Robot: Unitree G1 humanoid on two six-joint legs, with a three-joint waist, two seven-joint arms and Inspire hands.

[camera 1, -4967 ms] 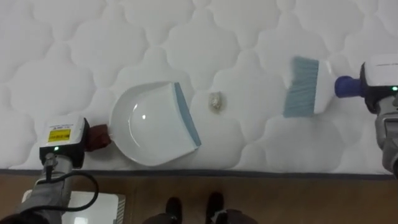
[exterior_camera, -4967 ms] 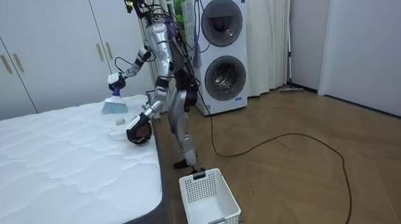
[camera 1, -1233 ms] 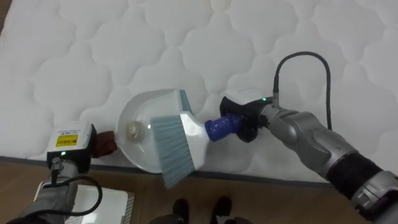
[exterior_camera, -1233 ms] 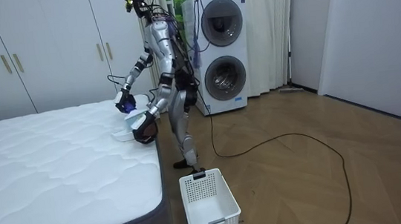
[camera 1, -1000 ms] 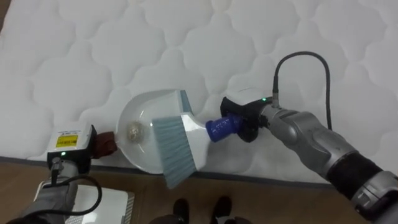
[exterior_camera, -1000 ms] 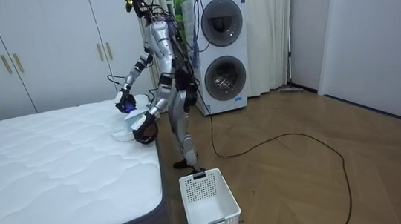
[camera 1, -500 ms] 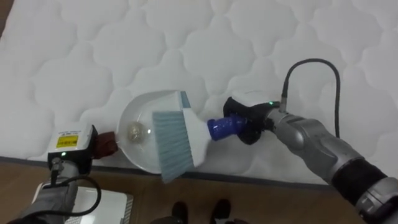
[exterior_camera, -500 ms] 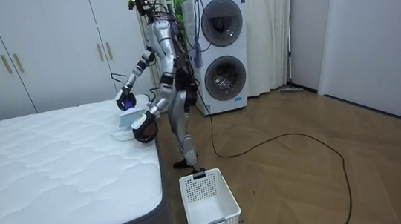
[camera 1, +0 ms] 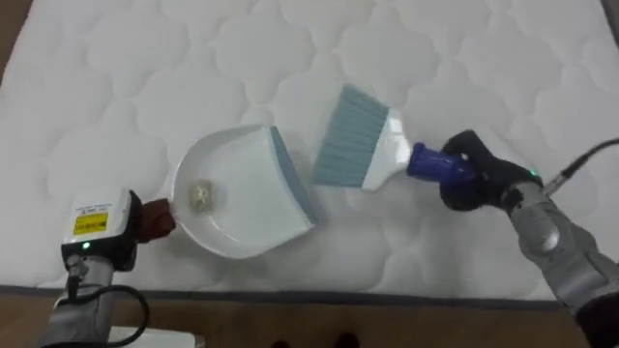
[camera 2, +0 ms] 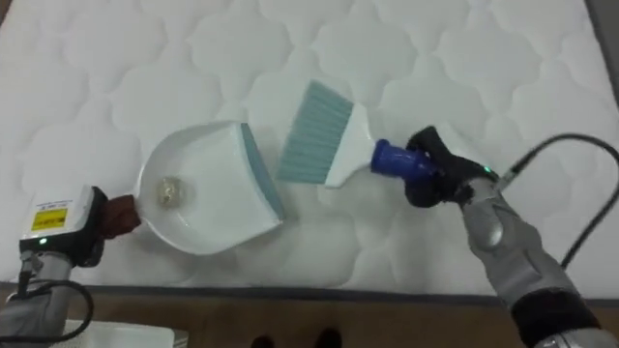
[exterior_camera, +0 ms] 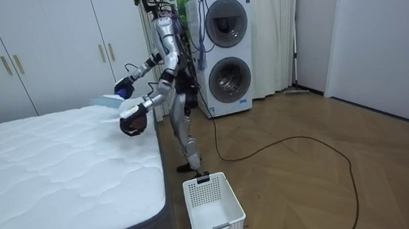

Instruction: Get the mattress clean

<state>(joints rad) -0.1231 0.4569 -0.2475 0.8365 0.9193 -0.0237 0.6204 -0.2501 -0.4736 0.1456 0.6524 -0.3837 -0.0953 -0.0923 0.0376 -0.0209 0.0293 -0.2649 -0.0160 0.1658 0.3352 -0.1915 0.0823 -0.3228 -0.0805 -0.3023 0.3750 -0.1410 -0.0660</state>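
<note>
Holding dustpan (camera 1: 242,193) nr mattress (camera 1: 435,58) edge, left hand (camera 1: 152,220); right hand (camera 1: 476,181) grips brush (camera 1: 372,153).

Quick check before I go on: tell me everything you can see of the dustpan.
The dustpan is white, plastic-looking: a rounded bowl, a grey-blue lip along its right edge, a dark reddish handle at its left end by the left hand. It faces up over the mattress near the front edge, with one small pale scrap inside. The brush, held by the right hand, is just beside the lip.
</note>
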